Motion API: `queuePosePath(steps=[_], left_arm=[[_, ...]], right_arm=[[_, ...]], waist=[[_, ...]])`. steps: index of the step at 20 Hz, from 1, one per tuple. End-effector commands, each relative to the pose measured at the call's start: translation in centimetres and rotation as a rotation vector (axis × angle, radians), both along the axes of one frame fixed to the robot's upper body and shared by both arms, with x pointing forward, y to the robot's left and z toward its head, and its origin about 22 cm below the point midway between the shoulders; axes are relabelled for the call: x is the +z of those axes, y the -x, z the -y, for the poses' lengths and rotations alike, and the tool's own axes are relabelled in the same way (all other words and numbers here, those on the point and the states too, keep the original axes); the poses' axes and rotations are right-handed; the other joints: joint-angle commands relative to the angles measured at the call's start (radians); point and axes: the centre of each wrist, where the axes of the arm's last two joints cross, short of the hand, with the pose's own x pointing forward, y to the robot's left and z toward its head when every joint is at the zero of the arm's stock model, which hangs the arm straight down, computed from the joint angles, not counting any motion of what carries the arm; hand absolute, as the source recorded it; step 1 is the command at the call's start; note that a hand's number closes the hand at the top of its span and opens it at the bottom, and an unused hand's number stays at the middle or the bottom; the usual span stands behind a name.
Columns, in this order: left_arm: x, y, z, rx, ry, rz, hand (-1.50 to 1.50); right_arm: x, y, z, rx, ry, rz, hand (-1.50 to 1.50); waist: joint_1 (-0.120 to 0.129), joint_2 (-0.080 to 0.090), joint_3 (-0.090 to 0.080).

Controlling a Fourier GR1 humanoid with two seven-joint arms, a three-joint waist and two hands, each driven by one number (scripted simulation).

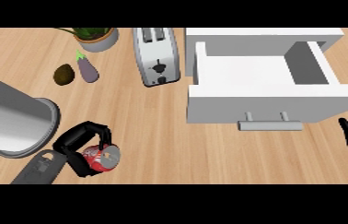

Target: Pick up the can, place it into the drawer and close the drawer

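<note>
A red and silver can (102, 156) lies on the wooden counter at the lower left, with my left hand (80, 147) curled round it and partly hiding it. The white drawer (262, 108) stands pulled open at the right, its inside bare, a grey bar handle (269, 125) on its front. Only a black fingertip of my right hand (344, 128) shows at the right edge, beside the drawer's front corner.
A silver toaster (157, 55) stands left of the drawer. A potted plant (95, 37), a purple eggplant (87, 69) and a brown avocado-like fruit (64, 74) sit at the upper left. My grey left forearm (20, 121) comes in at the bottom-left corner.
</note>
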Motion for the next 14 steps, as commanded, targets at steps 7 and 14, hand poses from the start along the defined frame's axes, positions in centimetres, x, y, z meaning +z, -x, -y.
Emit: queuePosePath(steps=[7, 14], left_arm=[[-0.4, -1.9, 3.6, 0.891, 0.218, 0.049, 1.50], [8.2, -5.7, 8.4, 0.812, 0.216, 0.114, 1.50]], right_arm=[[-0.4, 1.0, 0.0, -0.017, -0.011, -0.017, -1.50], [0.2, 1.1, 0.9, -0.019, -0.017, 0.005, -1.50]], waist=[[0.017, -0.008, 0.003], [0.006, -0.003, 0.001]])
